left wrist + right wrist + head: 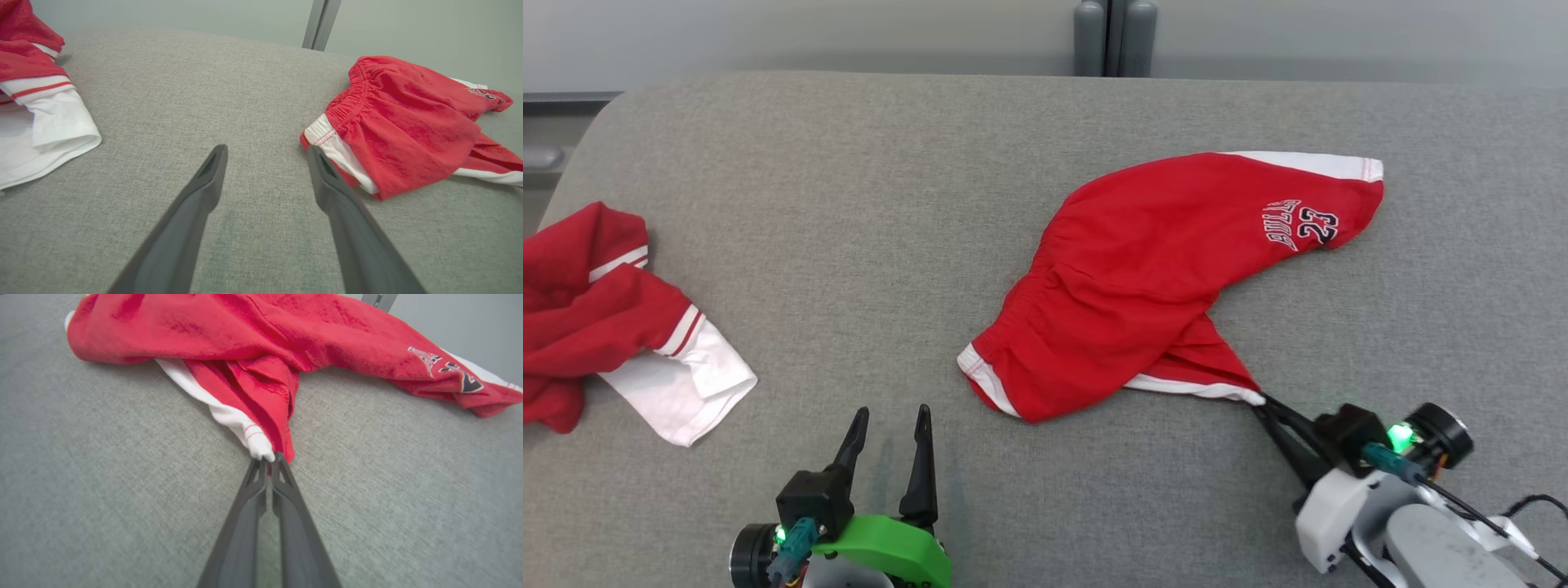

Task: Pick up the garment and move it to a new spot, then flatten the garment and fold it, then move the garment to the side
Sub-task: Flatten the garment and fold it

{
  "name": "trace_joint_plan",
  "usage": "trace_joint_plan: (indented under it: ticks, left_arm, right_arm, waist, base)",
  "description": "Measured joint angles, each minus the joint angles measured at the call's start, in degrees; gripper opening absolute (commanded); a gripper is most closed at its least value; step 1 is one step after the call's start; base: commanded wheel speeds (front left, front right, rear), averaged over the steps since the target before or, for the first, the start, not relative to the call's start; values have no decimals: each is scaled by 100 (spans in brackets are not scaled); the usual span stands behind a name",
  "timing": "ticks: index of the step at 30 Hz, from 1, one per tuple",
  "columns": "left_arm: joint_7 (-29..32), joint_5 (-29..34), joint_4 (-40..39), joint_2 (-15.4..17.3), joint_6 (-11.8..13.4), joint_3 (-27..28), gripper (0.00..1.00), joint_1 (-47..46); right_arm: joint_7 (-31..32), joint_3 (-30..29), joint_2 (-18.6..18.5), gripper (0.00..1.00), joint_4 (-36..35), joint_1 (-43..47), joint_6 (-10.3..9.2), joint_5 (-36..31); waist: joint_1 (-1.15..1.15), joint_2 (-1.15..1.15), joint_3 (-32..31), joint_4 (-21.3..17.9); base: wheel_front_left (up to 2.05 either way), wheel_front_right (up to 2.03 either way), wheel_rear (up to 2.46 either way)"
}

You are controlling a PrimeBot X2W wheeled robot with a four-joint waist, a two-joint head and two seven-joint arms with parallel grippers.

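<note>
Red shorts (1143, 278), white trim; grey tabletop (849, 204)

The head camera looked down from above on the grey fabric surface (849, 204), the red basketball shorts (1143, 278) right of centre. The left wrist camera sat low, left of the shorts, facing their waistband (352, 97). The right wrist camera was very near their white hem (241, 426). All views shared the shorts.

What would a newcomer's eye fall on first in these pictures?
The red shorts lie right of centre on the grey surface, the right gripper shut on their near white-trimmed corner. Another red and white garment sits at the left edge, the open left gripper between them.
</note>
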Motion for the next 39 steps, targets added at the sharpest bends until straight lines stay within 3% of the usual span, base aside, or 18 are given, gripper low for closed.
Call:
trace_joint_plan:
  ticks: [5, 9, 10, 11, 12, 22, 34, 35, 36, 37, 38, 39]
  left_arm:
    - [1, 18, -2, -1, -44, 5, 100, -1]
    - [0, 66, 10, 0, -76, -33, 100, -1]
    - [0, 80, 15, 0, -91, -43, 100, -2]
    - [1, 85, 22, 0, -96, -52, 100, -2]
    - [1, 93, 29, 0, -101, -67, 100, -3]
    - [0, 63, 144, -1, -345, -410, 100, -96]
    - [1, -219, 658, -3, -680, -883, 100, -644]
    - [1, -218, 714, -3, -693, -901, 91, -686]
    - [1, -214, 784, -3, -691, -913, 45, -737]
    - [1, -214, 866, -3, -682, -928, 8, -799]
    - [1, -213, 920, -3, -648, -936, 0, -850]
    - [1, -216, 992, -3, -598, -940, 0, -918]
  right_arm:
    - [0, -742, -339, 0, -249, 472, 0, -148]
    - [0, -1298, -387, 0, -428, 609, 0, -350]
    - [0, -1475, -382, 13, -450, 652, 0, -428]
    - [0, -1630, -363, 44, -467, 683, 0, -480]
    - [0, -1857, -328, 100, -501, 718, 0, -528]
    - [0, -3056, 346, 100, -1291, 812, 0, -781]
    - [0, -2948, 721, 100, -1470, 654, 0, -832]
    - [0, -2940, 726, 100, -1470, 642, 0, -832]
    - [0, -2939, 732, 100, -1470, 633, 0, -831]
    - [0, -2939, 735, 100, -1465, 626, 0, -827]
    - [0, -2940, 736, 100, -1459, 617, 0, -823]
    - [0, -2937, 736, 100, -1455, 602, 0, -817]
  waist:
    - [0, 0, -56, -233]
    - [0, 0, -95, -440]
    - [0, 0, -104, -491]
    - [0, 0, -111, -530]
    - [0, 0, -117, -577]
    - [0, 0, -81, -934]
    - [0, 0, 324, -1183]
    - [0, 0, 350, -1196]
    - [0, 0, 381, -1210]
    - [0, 0, 412, -1221]
    - [0, 0, 434, -1227]
    - [0, 0, 461, -1231]
  base:
    - [0, 0, 0]
    - [0, 0, 0]
    - [0, 0, 0]
    - [0, 0, 0]
    - [0, 0, 0]
    - [0, 0, 0]
    - [0, 0, 0]
    - [0, 0, 0]
    - [0, 0, 0]
    - [0, 0, 0]
    - [0, 0, 0]
    - [0, 0, 0]
